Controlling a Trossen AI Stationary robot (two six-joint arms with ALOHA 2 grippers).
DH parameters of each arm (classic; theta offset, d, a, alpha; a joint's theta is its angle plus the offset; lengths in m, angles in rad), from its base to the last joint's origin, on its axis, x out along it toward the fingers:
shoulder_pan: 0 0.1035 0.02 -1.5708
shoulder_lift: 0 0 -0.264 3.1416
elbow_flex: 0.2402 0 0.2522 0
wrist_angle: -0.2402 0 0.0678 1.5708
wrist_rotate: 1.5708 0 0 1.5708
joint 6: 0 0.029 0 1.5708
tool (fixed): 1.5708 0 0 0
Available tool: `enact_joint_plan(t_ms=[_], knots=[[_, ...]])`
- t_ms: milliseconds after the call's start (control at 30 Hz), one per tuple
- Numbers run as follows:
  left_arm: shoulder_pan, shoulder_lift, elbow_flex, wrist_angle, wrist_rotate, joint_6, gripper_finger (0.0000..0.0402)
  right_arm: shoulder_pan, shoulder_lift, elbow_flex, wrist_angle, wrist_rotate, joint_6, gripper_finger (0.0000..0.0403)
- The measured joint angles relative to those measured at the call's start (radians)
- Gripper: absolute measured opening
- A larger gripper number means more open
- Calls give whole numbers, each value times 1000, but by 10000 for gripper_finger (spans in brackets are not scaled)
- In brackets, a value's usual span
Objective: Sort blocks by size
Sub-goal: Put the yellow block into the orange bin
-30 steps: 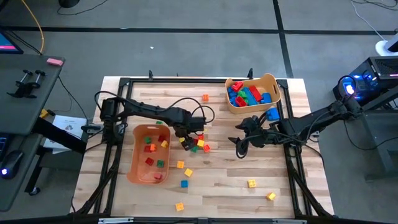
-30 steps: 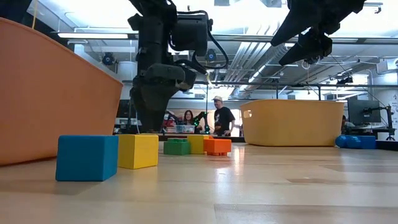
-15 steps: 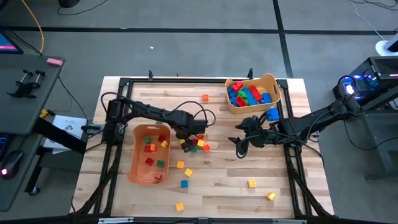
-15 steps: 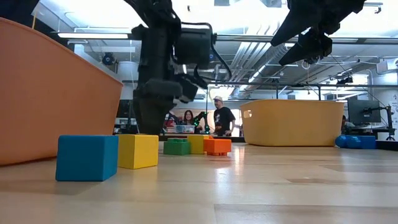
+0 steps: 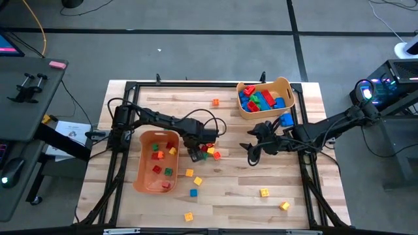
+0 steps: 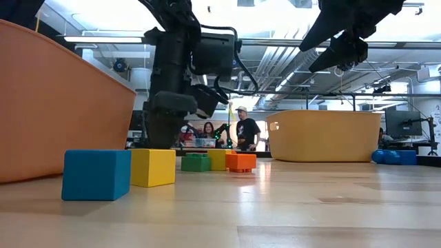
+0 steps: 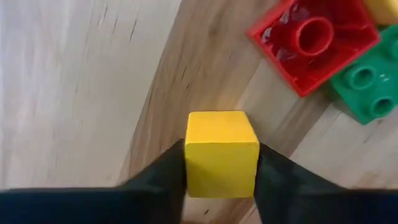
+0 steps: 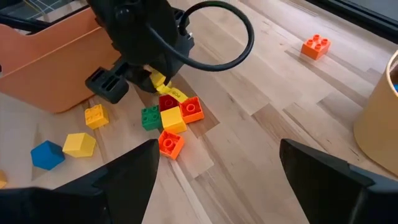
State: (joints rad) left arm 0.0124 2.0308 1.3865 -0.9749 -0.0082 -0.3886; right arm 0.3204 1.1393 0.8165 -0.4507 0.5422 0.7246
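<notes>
Left end effector (image 7: pixel 222 171) fingers clamp a small yellow block (image 7: pixel 222 153)

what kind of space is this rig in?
Likely a robotics lab or workshop: exposed ceiling ducts and strip lights, people standing at benches behind the table, a monitor to one side, and cabled gear on the grey floor around it.

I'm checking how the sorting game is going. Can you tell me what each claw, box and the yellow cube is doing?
Left gripper: shut on yellow cube.
Right gripper: open, hanging above the table.
Near orange bin: holds small blocks.
Far bin: holds larger bricks.
Small block cluster: loose on the table.
</notes>
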Motion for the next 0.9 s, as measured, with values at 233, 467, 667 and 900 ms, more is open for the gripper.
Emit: enact_joint_plan(t_ms=[233,467,667,900], knots=[[19,-42,89,-18,-34,32,90,0,0,0,0,0,0,330],[14,-266,182,-28,-153,94,90,0,0,0,0,3,-7,330],[-191,-515,146,-53,-336,12,90,0,0,0,-9,2,-17,330],[-529,-683,-58,-310,-510,-708,90,0,0,0,-11,-2,-52,330]])
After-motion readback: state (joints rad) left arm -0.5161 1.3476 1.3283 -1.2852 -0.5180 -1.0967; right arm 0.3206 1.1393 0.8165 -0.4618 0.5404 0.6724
